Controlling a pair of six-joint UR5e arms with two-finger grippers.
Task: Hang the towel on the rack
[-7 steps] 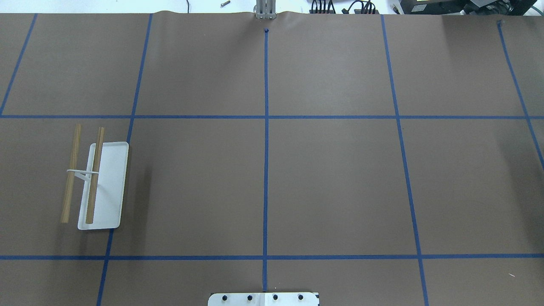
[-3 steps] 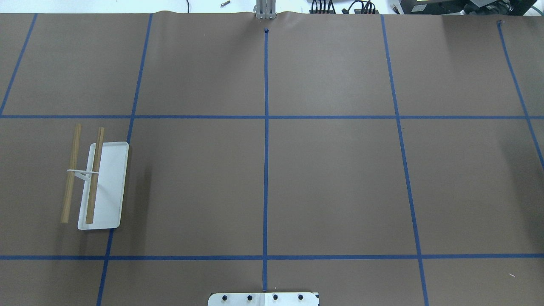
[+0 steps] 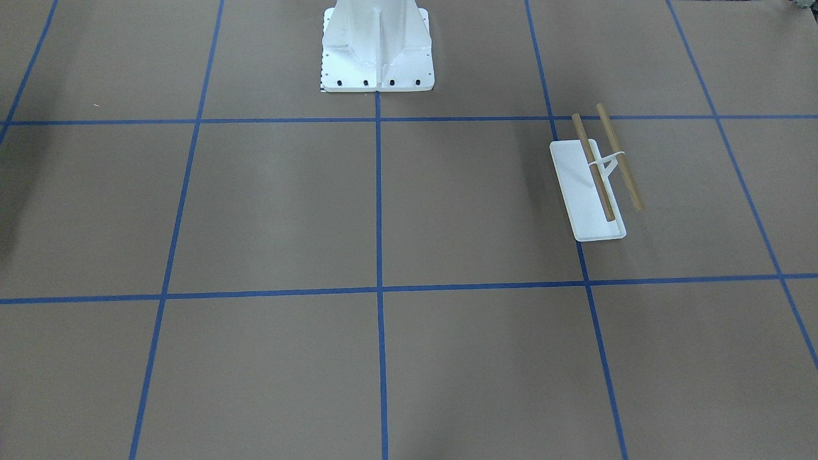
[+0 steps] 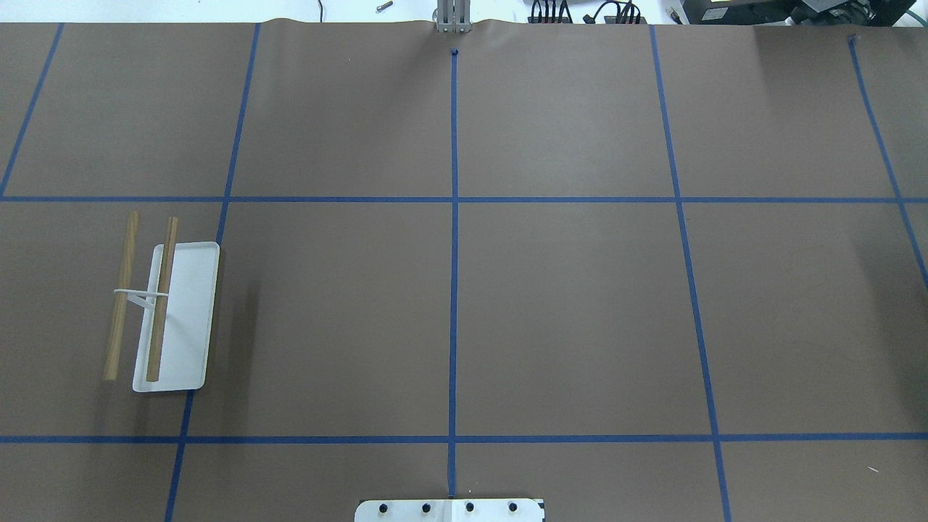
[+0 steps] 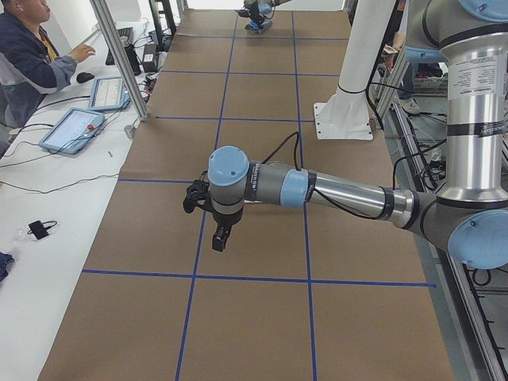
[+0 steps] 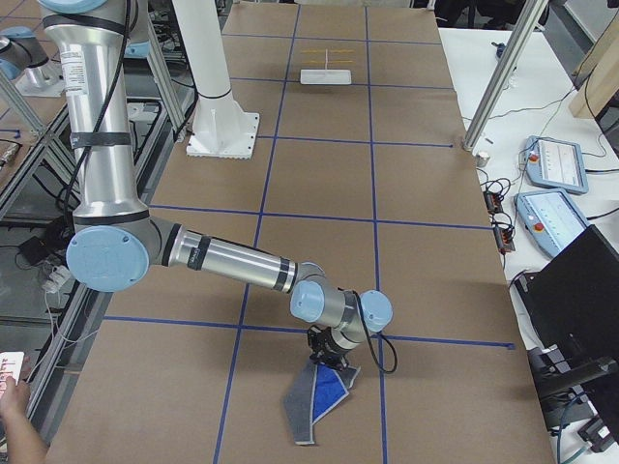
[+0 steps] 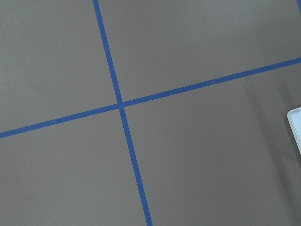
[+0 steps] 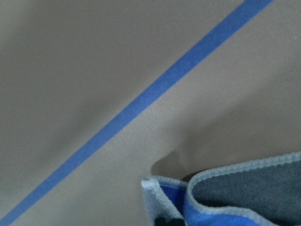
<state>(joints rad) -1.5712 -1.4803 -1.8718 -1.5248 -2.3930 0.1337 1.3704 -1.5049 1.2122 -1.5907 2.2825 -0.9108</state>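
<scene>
The rack (image 4: pixel 167 312) stands on my left side of the table, with a white base and two wooden bars; it also shows in the front view (image 3: pixel 597 185) and far off in the right side view (image 6: pixel 326 66). The blue towel (image 6: pixel 316 396), grey side partly showing, lies bunched under my right gripper (image 6: pixel 329 362), with one corner raised to it. The right wrist view shows the towel's folded edge (image 8: pixel 235 197) lifted over the paper. My left gripper (image 5: pixel 221 236) hovers over bare table. I cannot tell whether my left gripper is open or shut; my right gripper is closing on the towel.
Brown paper with a blue tape grid covers the table. The white bolted pedestal (image 3: pixel 377 51) stands at the robot's side. Operators' tablets (image 6: pixel 551 159) and cables lie on the side bench. A corner of the rack's base (image 7: pixel 295 127) shows in the left wrist view.
</scene>
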